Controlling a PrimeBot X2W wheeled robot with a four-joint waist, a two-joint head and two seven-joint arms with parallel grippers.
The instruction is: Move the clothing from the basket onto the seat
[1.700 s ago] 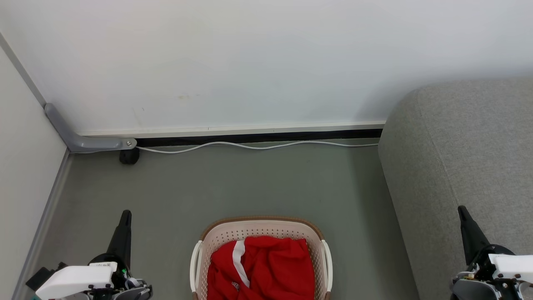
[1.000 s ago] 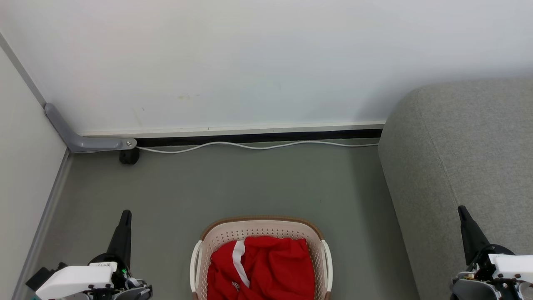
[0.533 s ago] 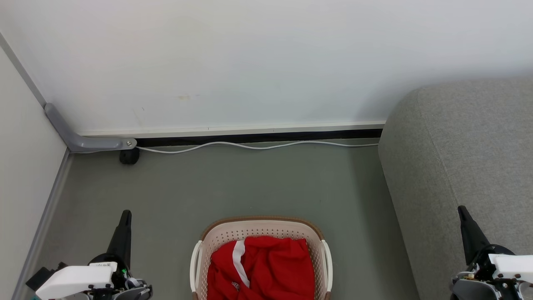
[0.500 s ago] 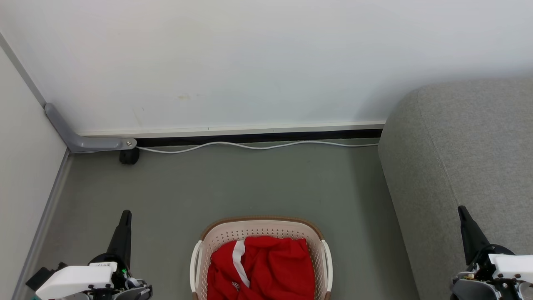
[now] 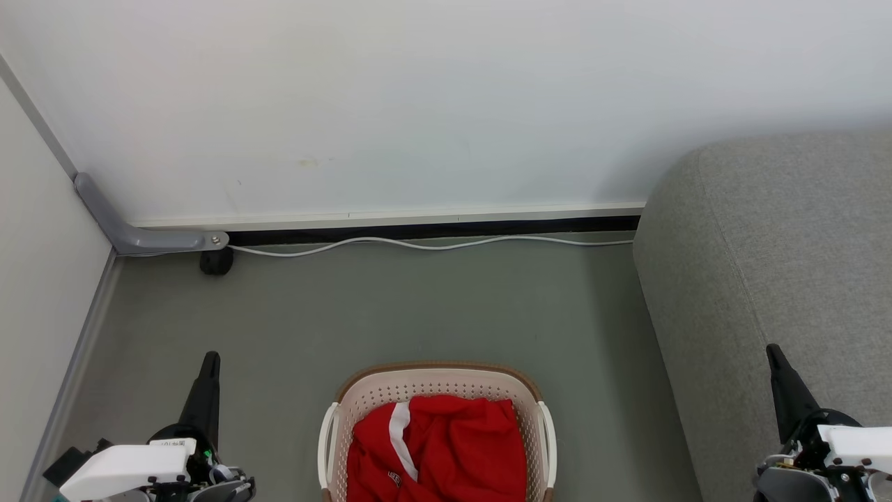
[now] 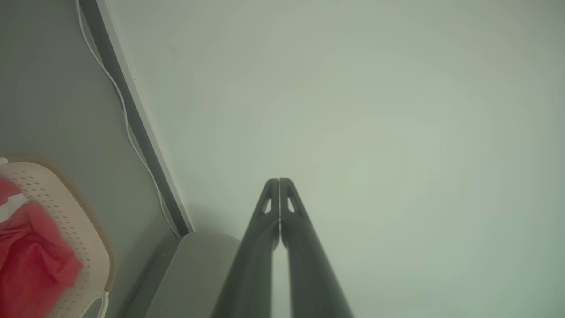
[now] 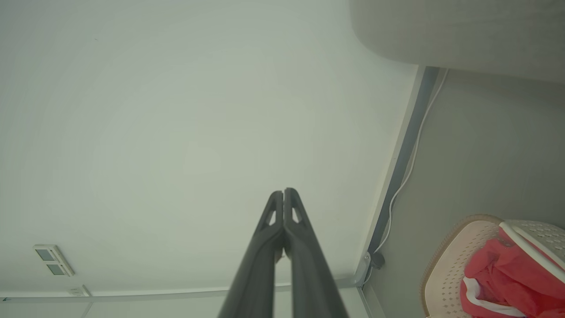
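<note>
The cream basket point(image 5: 435, 380) with its brown rim stands on the grey floor at the bottom centre of the head view. Red clothing point(image 5: 446, 450) with a white stripe lies bunched inside it. The grey seat point(image 5: 787, 251) rises at the right. My left gripper point(image 5: 209, 359) is shut and empty, left of the basket, fingers pointing at the wall. My right gripper point(image 5: 772, 351) is shut and empty, in front of the seat's side. The wrist views show the shut left gripper point(image 6: 279, 181) and right gripper point(image 7: 284, 191) against the white wall, with the basket point(image 6: 66, 212) point(image 7: 446, 265) and clothing point(image 6: 26, 265) point(image 7: 507, 278) at their edges.
A white wall closes the far side, with a white cable point(image 5: 418, 244) running along its base. A grey bracket point(image 5: 132, 233) with a black wheel point(image 5: 216, 261) sits in the left corner. A side panel point(image 5: 42, 293) bounds the left. Open floor point(image 5: 418, 314) lies beyond the basket.
</note>
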